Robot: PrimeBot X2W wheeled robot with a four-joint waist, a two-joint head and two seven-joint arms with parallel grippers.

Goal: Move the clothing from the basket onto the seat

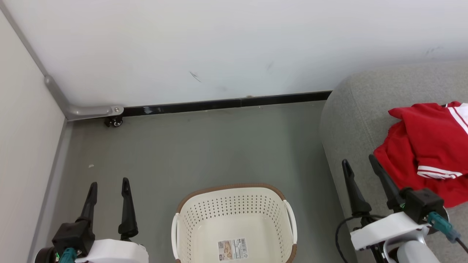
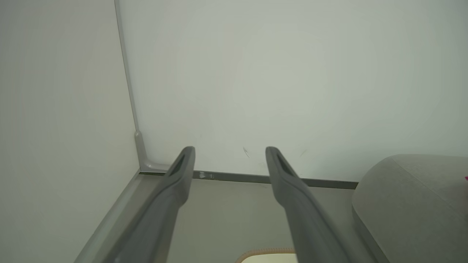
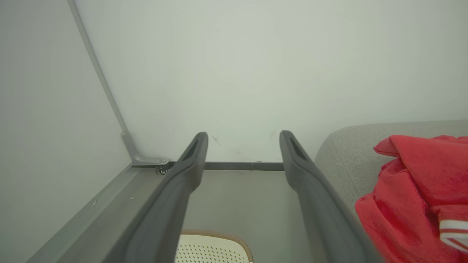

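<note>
jaws dark, tapered | wrist shells [image 1: 387, 228] white | cable [image 1: 338, 228] black | plugs [image 1: 438, 221] teal

The grey floor [image 1: 204, 146] bears the cream basket [image 1: 226, 208], upright, just beside the seat [image 1: 351, 109] — on that grey cushion the red clothing [image 1: 420, 146] lies crumpled

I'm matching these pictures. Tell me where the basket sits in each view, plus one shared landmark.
Head view: the basket, bottom centre, cut by the lower edge.
Left wrist view: a rim sliver at the bottom edge, right of centre.
Right wrist view: its far end at the bottom edge, just left of centre.
Shared landmark: the dark skirting strip.
</note>
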